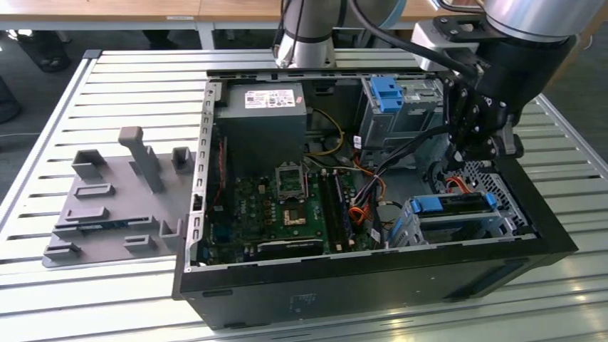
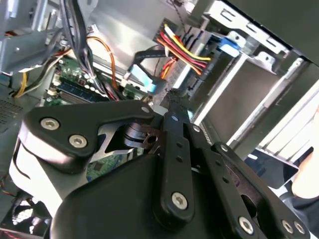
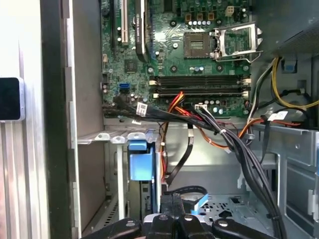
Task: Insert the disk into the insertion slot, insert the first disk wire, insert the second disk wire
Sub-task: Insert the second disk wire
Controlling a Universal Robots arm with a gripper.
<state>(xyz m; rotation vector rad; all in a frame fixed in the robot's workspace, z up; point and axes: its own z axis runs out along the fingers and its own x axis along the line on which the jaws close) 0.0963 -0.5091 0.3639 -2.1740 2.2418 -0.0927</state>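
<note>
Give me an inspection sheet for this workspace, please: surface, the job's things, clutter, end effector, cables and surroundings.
Surface: slatted metal table carrying an open computer case.
Job's things: the disk sits in the insertion slot, with its blue carrier edge showing.
Clutter: grey fixture tray on the table, at the exterior view's left of the case.
End effector: the end effector hangs inside the case beside the slot, near a flat blue cable.
Cables: a black cable bundle crosses the case; red, yellow and orange wires run near the slot.
Surroundings: wooden desks behind the table.
</note>
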